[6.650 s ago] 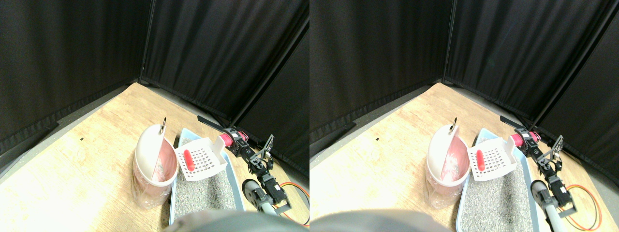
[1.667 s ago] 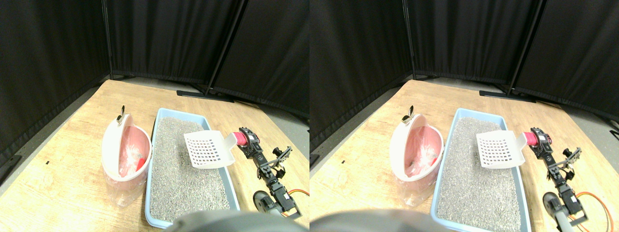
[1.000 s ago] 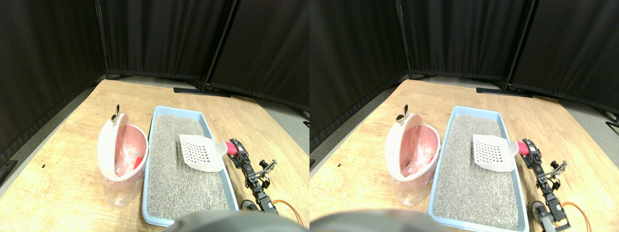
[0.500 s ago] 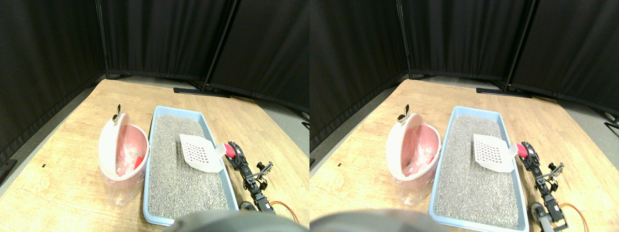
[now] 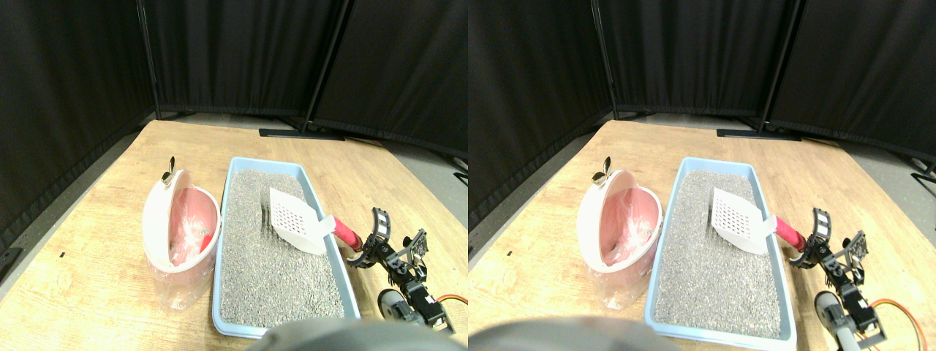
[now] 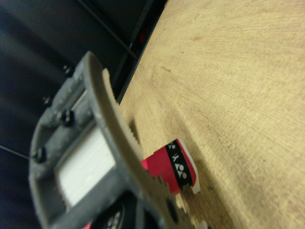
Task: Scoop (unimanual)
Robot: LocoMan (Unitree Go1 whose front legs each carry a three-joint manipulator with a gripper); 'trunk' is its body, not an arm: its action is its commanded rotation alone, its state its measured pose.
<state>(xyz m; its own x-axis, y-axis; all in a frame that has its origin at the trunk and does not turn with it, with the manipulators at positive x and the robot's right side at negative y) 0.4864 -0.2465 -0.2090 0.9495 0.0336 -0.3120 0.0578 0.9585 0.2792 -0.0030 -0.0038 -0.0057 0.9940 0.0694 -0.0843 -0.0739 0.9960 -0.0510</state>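
The white slotted scoop [image 5: 292,218] lies tilted in the blue litter box [image 5: 278,327]. Its head rests on the grey litter and its red handle [image 5: 344,234] slopes over the box's right rim. My right gripper [image 5: 398,228] stands just right of the handle's end, open, with its jaws spread wide and nothing between them. In the wrist view the handle's end [image 6: 174,164], red with a black band, lies on the wooden floor beyond the dark jaw. A small red piece [image 5: 207,240] shows inside the pink bin [image 5: 175,219].
The pink bin with its raised white lid stands against the box's left side. Wooden floor [image 5: 95,241] surrounds both. Black curtains [image 5: 241,58] on stands close off the back and left. An orange cable [image 5: 457,298] lies at the lower right beside the arm.
The jaws have opened and let go of the scoop's handle. The handle has dropped onto the box rim. The gripper has drawn back a little to the right.
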